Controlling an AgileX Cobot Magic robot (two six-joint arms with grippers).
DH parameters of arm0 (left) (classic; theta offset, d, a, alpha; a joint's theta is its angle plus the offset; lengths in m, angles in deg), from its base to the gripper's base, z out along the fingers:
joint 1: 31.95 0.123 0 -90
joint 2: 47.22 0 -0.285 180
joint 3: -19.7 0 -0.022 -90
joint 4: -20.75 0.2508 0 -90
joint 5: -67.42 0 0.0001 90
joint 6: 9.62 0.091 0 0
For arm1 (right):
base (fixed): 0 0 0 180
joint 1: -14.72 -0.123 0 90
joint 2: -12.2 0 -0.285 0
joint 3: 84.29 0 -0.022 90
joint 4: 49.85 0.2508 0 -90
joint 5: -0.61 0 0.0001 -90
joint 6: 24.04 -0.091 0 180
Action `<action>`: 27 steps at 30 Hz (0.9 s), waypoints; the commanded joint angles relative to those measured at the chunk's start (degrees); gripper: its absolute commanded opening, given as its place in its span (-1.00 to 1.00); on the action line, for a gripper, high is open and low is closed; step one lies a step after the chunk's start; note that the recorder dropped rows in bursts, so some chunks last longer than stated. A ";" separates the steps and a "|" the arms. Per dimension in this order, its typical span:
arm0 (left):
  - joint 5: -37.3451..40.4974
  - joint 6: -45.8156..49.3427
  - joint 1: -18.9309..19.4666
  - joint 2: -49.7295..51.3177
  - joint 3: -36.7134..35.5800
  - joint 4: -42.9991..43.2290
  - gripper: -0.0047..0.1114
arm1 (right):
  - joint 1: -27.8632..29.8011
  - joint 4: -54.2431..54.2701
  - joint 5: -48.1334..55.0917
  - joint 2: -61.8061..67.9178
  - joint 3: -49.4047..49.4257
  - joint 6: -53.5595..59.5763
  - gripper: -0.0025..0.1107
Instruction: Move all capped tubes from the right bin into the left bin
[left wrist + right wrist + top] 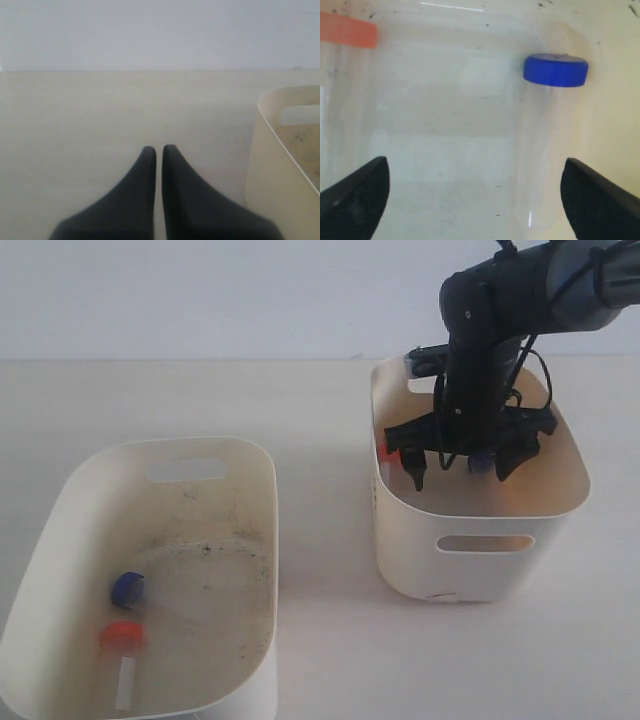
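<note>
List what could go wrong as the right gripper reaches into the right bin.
1. The open right gripper is centred on bare floor between the blue-capped tube and the orange-capped tube; closing here may grab neither cleanly.
2. The round tubes may roll when nudged.
3. Spread wide, deep in the right bin, it could catch a wall.

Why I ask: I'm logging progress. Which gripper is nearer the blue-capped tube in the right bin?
Right. The right gripper is inside the right bin, open just above the blue-capped tube. The left gripper is shut over the table beside the left bin.
</note>
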 commanded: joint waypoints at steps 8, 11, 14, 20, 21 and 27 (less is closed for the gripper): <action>-0.06 -0.24 0.20 0.23 0.12 -0.19 -0.85 | 0.20 -6.59 4.25 2.88 0.08 -3.79 0.57; -0.06 -0.24 0.20 0.23 0.12 -0.19 -0.85 | 0.12 -6.48 4.76 4.34 0.08 -3.95 0.57; -0.06 -0.24 0.20 0.23 0.12 -0.19 -0.85 | 0.12 -6.48 4.92 5.02 0.08 -4.89 0.57; -0.06 -0.24 0.20 0.23 0.12 -0.19 -0.85 | 0.12 2.30 0.66 5.12 0.08 1.69 0.57; -0.06 -0.24 0.20 0.23 0.12 -0.19 -0.85 | 0.12 5.01 -0.25 5.12 0.08 4.04 0.57; -0.06 -0.24 0.20 0.23 0.12 -0.19 -0.85 | 0.12 12.90 -3.03 3.53 0.08 8.27 0.57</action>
